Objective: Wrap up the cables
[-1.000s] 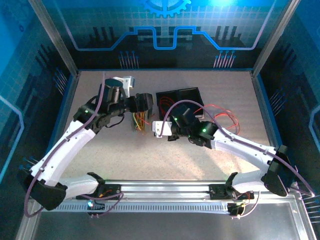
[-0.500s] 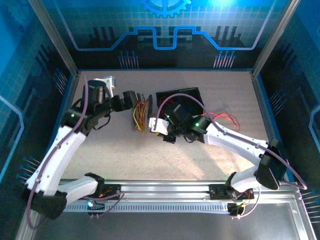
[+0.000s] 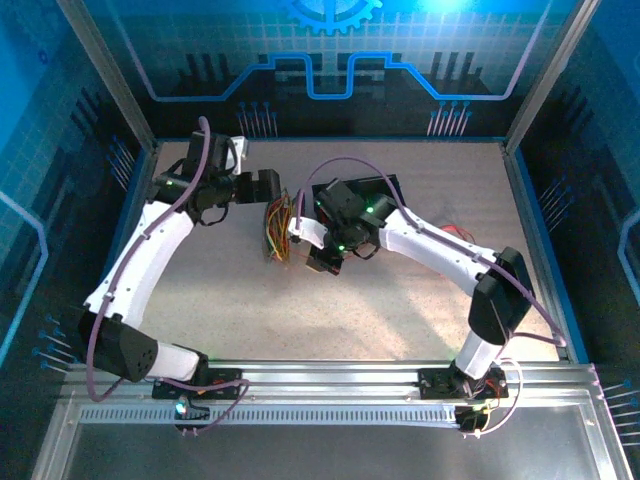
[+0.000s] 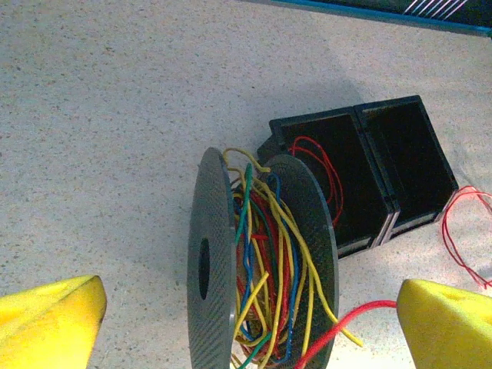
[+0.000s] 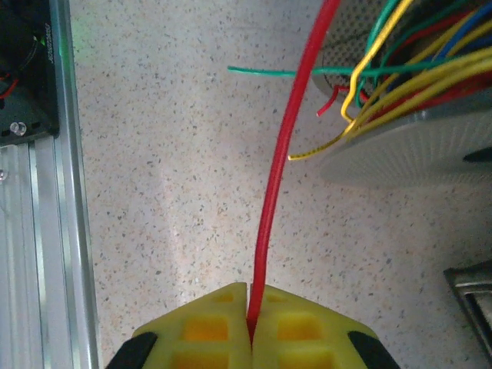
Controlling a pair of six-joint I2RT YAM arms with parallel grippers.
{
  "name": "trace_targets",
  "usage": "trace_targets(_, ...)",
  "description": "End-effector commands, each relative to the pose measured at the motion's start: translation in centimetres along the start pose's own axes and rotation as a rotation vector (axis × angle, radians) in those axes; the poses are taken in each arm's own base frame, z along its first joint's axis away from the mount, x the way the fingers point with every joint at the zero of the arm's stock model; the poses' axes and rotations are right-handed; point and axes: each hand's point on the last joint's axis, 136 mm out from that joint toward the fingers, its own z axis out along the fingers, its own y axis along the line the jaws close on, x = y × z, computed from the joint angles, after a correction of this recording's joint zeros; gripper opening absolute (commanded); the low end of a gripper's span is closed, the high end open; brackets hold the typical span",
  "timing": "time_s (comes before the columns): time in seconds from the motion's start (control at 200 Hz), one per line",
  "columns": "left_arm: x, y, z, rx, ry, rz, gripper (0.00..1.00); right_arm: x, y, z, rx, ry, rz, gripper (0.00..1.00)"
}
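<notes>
right end effector point(image 5: 250, 311) clamped on a red cable point(image 5: 286, 161). yellow pads are pressed together with the wire pinched in the seam. from the pinch the cable runs up to the spool point(image 5: 407, 146) and joins the bundle of cables point(image 5: 415, 61) wound there: yellow, green, blue and red strands. a few ends stick out loose over the desk point(image 5: 169, 192).

left end effector point(image 3: 266, 190) spread wide, holding nothing. its yellow fingers point(image 4: 48, 317) sit at the two lower corners of the left wrist view. the spool is framed between them and touches neither.

spool is black with two discs and stands on edge on the desk, just beside a black two-compartment tray point(image 4: 400, 146). can't tell if they touch. one red loop lies in the compartment nearer the spool. more red loops point(image 4: 461, 231) lie on the desk to the right of the tray.

top view: spool sits between the two end effectors, left one at its far-left side, right one at its near-right side.
</notes>
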Motion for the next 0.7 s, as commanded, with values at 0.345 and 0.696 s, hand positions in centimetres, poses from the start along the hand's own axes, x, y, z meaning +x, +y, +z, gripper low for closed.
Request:
trace_targets(0.345,2.0,1.1,4.3,-0.033,0.176,-0.011,0.97,0.2,-1.8,-0.3,-0.075,0.047,0.207,0.00)
trace_targets(0.696,2.3,0.6,7.1,0.015,0.220,-0.010,0.72,-0.9,-2.6,0.0,-0.123,0.063,0.321,0.00)
